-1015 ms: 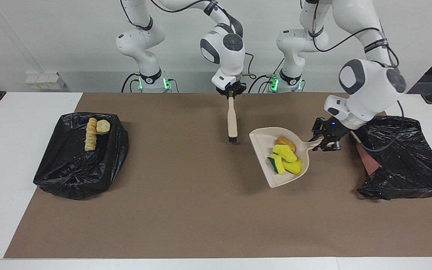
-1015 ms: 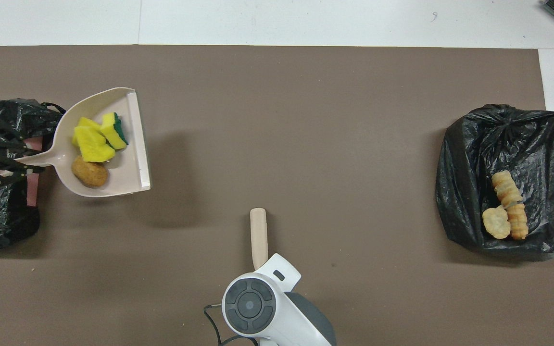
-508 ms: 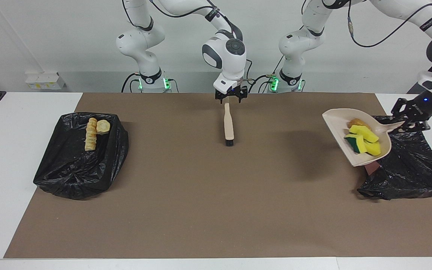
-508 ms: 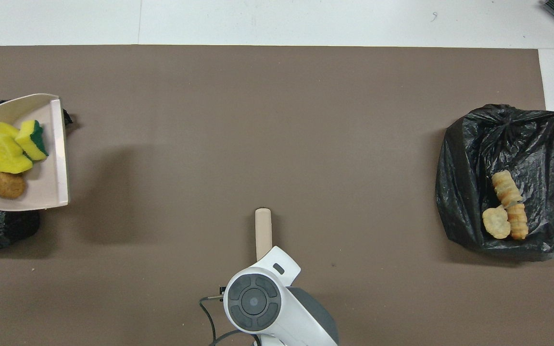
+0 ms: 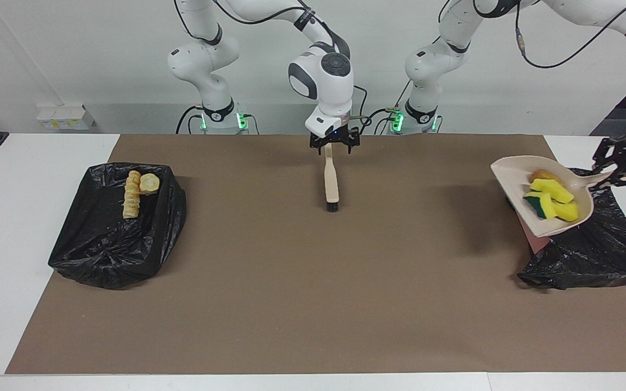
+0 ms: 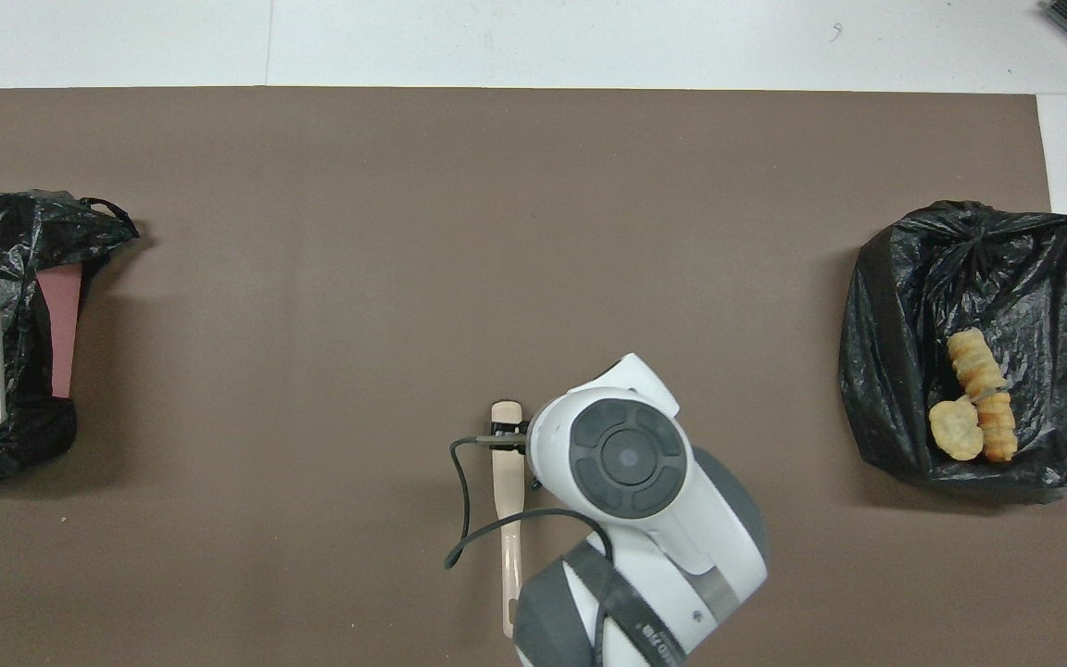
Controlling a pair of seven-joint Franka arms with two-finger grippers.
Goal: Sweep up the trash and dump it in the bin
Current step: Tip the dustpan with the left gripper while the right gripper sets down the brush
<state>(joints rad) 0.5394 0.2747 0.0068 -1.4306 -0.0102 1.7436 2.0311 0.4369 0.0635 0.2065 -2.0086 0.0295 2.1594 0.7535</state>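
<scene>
I have the dustpan [image 5: 541,198] up in the air at the right edge of the facing view, my left gripper [image 5: 620,163] pinching its handle, over the black bin bag [image 5: 590,250] at the left arm's end of the table. The load sits in the pan — the brown bread roll [image 5: 543,175] at the handle end, the yellow sponge pieces [image 5: 552,196] below it toward the lip.

My right gripper [image 5: 335,144], upper centre of the frame, hangs spread over the bristle end of the brush [image 5: 331,182], which lies flat on the brown mat [image 5: 291,282]; that arm waits. The pastries [image 5: 138,191] at the left of the frame lie in the other bag [image 5: 112,239].

For the dump, I would first carry the lip fully over the bag's mouth, since it looks to hang near the bag's edge, then tip slowly lip-down — sponges are light and may bounce. A pinkish panel [image 5: 533,239] shows at the bag's rim; I would keep clear of it.
</scene>
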